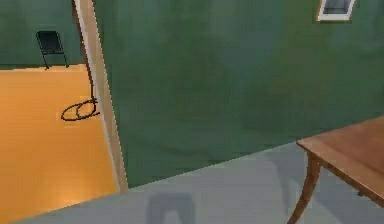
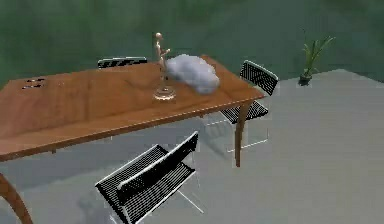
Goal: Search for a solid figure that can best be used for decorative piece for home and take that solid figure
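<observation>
A small bronze-coloured statuette (image 2: 161, 68) of a slender figure stands upright on a round base on the wooden table (image 2: 90, 105), toward its far right part, in the arm side view. A corner of the same kind of wooden table (image 1: 352, 150) juts in at the forward view's right edge.
Black wire chairs stand around the table: one in front (image 2: 150, 182), one at the right end (image 2: 251, 92), one behind (image 2: 122, 62). A potted plant (image 2: 312, 58) is at the far right. Ahead, a green wall (image 1: 230, 80), a doorway to an orange floor (image 1: 45, 130) with a dark chair (image 1: 50, 46).
</observation>
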{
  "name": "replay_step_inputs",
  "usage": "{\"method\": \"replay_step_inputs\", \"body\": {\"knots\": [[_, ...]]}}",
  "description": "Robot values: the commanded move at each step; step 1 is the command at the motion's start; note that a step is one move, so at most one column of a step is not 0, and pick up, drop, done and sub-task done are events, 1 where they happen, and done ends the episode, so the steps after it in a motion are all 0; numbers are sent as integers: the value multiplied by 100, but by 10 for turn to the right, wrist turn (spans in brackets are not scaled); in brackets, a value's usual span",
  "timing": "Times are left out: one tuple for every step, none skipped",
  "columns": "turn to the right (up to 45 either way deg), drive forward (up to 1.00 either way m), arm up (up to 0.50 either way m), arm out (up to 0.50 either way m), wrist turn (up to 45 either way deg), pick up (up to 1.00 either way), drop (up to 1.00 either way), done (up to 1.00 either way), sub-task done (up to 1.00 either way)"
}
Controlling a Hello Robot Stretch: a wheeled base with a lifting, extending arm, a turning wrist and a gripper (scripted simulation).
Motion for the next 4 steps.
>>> {"method": "replay_step_inputs", "body": {"knots": [[450, 0, 0, 0, 0, 0, 0, 0, 0], [450, 0, 0, 0, 0, 0, 0, 0, 0], [270, 0, 0, 0, 0, 0, 0, 0, 0], [0, 70, 0, 0, 0, 0, 0, 0, 0]]}}
